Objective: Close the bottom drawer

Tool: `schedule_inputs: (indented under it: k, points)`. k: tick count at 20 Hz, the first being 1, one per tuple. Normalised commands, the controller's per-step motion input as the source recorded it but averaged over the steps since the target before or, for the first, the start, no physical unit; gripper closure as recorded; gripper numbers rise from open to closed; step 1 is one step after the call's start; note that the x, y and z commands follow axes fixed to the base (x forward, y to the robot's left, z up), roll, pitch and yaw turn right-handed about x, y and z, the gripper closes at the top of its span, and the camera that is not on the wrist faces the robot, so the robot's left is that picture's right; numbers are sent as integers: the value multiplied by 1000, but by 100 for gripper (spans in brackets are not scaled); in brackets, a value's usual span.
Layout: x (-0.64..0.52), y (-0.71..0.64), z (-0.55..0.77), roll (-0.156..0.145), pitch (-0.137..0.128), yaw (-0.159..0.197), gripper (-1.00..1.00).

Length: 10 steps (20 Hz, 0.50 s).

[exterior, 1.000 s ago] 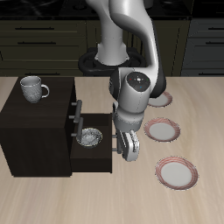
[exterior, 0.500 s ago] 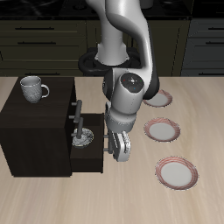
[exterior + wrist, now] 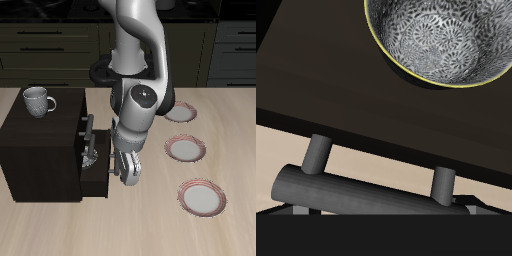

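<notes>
You are pressing the claw (image 3: 122, 166), its spread impossible to tell, against the bottom drawer (image 3: 100, 178) handle (image 3: 371, 190), risking slipping off and jolting the patterned bowl (image 3: 444, 40).

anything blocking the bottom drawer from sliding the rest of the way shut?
Nothing visible. The bottom drawer is partly open with a patterned bowl sitting inside it, below the rim, and the gripper is at its front.

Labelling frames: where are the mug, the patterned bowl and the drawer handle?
mug (image 3: 38, 101), exterior view, its side.
patterned bowl (image 3: 441, 38), wrist view, its inside.
drawer handle (image 3: 366, 191), wrist view, its bar.
</notes>
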Motion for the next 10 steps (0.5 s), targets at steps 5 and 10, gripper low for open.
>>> schedule_inputs:
  k: [5,10]
  points:
    - [37,-149,4,-22,-52,51,-100]
    - [62,-213,0,-28,-20,25,-100]
